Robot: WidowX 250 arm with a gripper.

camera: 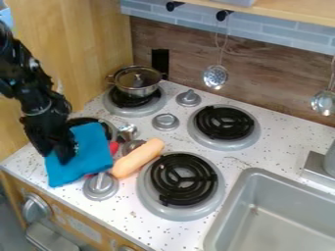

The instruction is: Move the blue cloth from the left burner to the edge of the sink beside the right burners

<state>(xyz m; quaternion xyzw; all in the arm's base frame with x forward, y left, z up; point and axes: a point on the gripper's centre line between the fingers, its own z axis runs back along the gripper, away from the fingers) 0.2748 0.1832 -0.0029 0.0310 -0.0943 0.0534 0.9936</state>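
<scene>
Black jointed robot arm [21,63] slanting down at the left — its end hanging low.
From the upper left edge the arm is angling down and inward, its bulky black wrist [47,110] is bending steeply towards the surface, and the black two-finger gripper [63,153] is pointing downward — tilting slightly to one side.

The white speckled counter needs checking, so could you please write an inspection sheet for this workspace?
Surface: white speckled counter with black coil burners.
Job's things: blue cloth, partly over one burner.
Clutter: long orange toy near the cloth; silver glass-lidded pot on a rear burner; partly hidden red object.
Tool: black, at the cloth; grip unclear.
Cables: nothing seen.
Surroundings: grey sink; silver ladles hanging.
</scene>
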